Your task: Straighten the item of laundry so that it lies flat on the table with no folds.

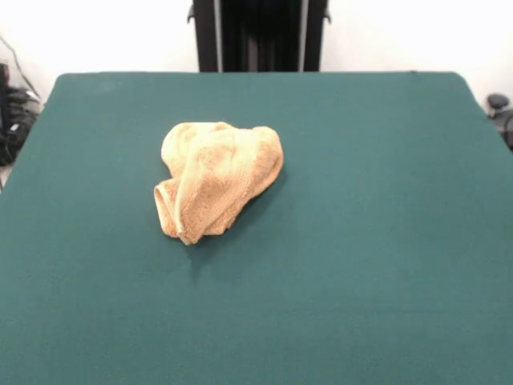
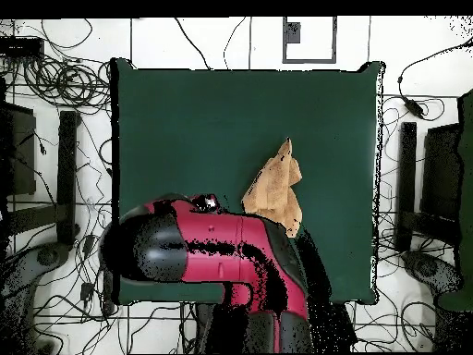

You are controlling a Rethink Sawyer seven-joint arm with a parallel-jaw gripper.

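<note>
The tan-orange terry towel [image 1: 216, 180] lies crumpled in a bunched heap left of the middle of the dark green table [image 1: 369, 241], with folds wrapped over one another. In the overhead view the towel [image 2: 274, 185] sits right of centre on the table [image 2: 203, 111], and part of it is hidden by the arm. The red and black arm [image 2: 212, 245] is folded over the table's edge on the robot's side. No gripper shows in the front view. I see no white label.
The black pedestal [image 1: 258, 36] stands behind the table's far edge. Cables and black equipment stands [image 2: 55, 176] lie on the white floor around the table.
</note>
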